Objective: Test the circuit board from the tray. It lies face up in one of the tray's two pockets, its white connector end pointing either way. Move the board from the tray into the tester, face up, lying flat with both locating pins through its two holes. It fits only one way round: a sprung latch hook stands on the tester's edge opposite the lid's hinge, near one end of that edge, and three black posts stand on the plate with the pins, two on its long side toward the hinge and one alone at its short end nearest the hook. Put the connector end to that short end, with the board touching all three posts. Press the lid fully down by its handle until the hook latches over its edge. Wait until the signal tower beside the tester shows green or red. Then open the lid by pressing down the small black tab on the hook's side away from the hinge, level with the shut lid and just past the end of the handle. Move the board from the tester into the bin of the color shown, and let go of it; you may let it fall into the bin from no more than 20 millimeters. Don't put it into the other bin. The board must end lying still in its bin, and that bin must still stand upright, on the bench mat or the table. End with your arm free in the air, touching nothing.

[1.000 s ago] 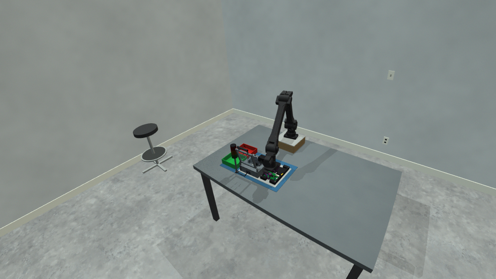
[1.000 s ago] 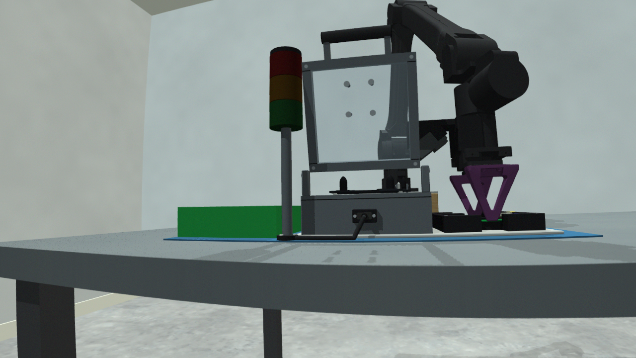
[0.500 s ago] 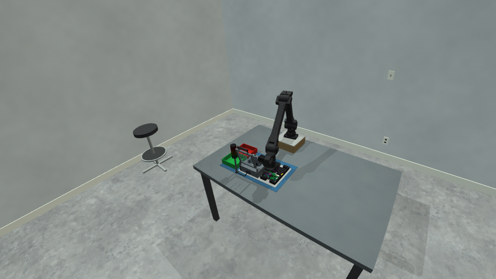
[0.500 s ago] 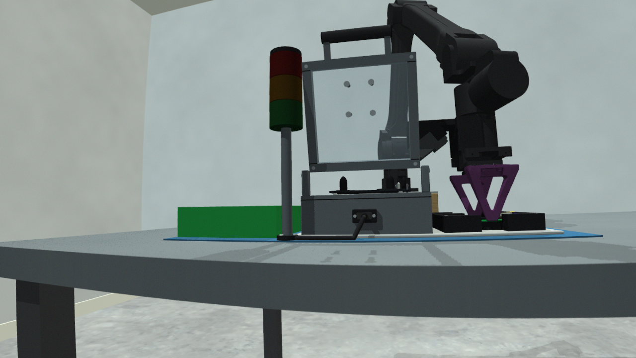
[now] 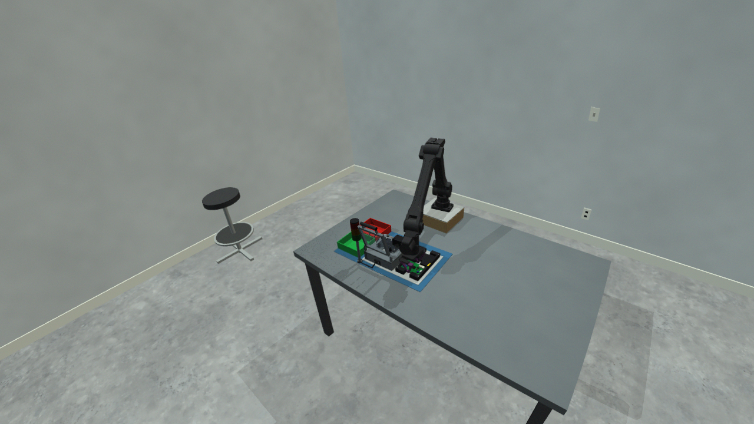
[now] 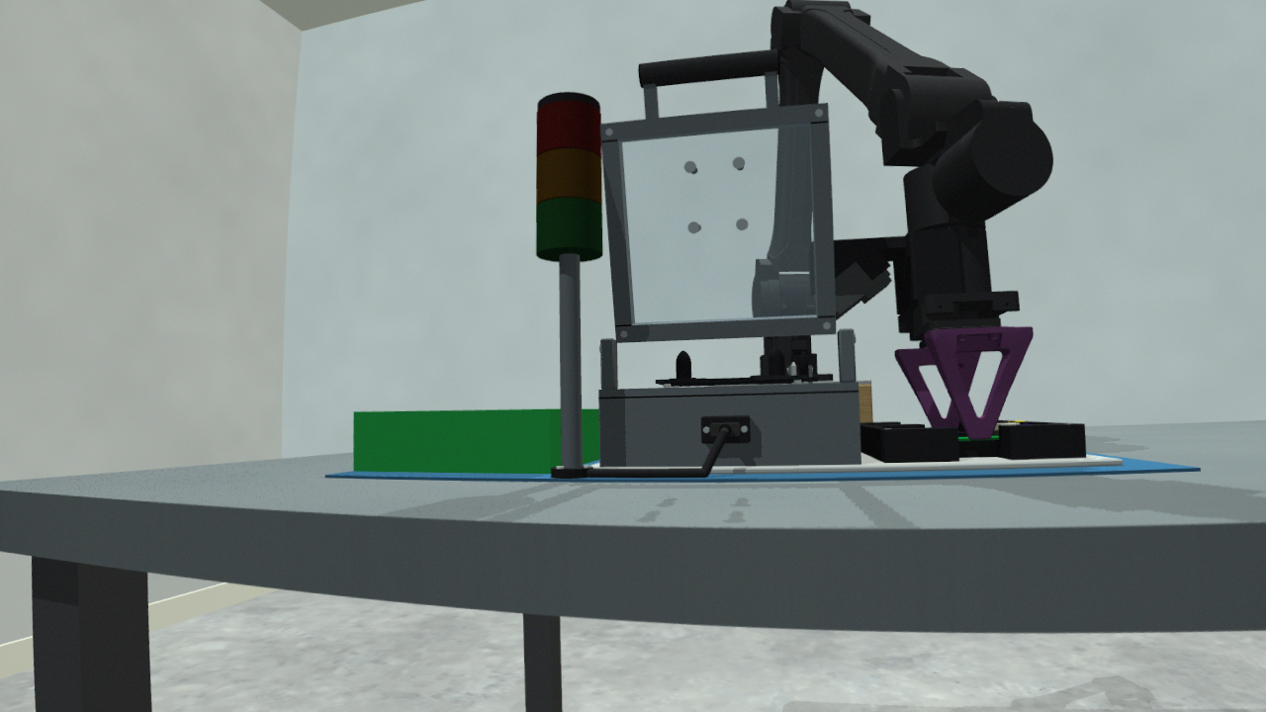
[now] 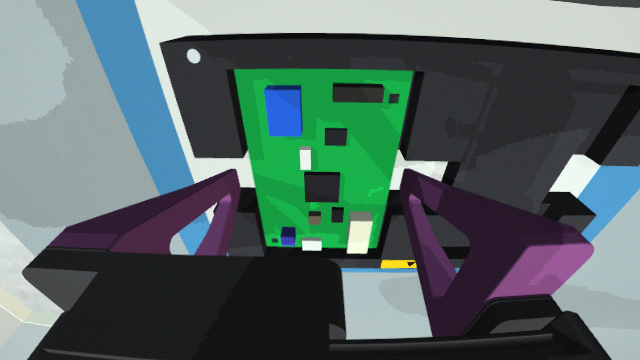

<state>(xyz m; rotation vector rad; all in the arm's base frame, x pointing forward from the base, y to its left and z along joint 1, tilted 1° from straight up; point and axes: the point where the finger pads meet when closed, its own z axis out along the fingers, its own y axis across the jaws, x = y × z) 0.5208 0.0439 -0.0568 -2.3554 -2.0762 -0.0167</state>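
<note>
The green circuit board (image 7: pixel 322 155) lies face up in a pocket of the black tray (image 7: pixel 410 115), its white connector (image 7: pixel 359 232) at the end nearest my wrist. My gripper (image 7: pixel 320 178) is open, its purple fingers straddling the board's long sides down at tray level, touching nothing that I can see. In the side view the fingers (image 6: pixel 966 424) reach into the tray (image 6: pixel 973 440) beside the tester (image 6: pixel 727 423). The tester's lid (image 6: pixel 718 221) stands open with its handle (image 6: pixel 708 68) on top. The signal tower (image 6: pixel 569 177) is unlit.
The green bin (image 6: pixel 460 440) sits left of the tester, the red bin (image 5: pixel 377 225) behind it. All stand on a blue mat (image 5: pixel 392 258) near the table's corner. A cable (image 6: pixel 655 467) runs from tower base to tester. A stool (image 5: pixel 229 221) stands on the floor.
</note>
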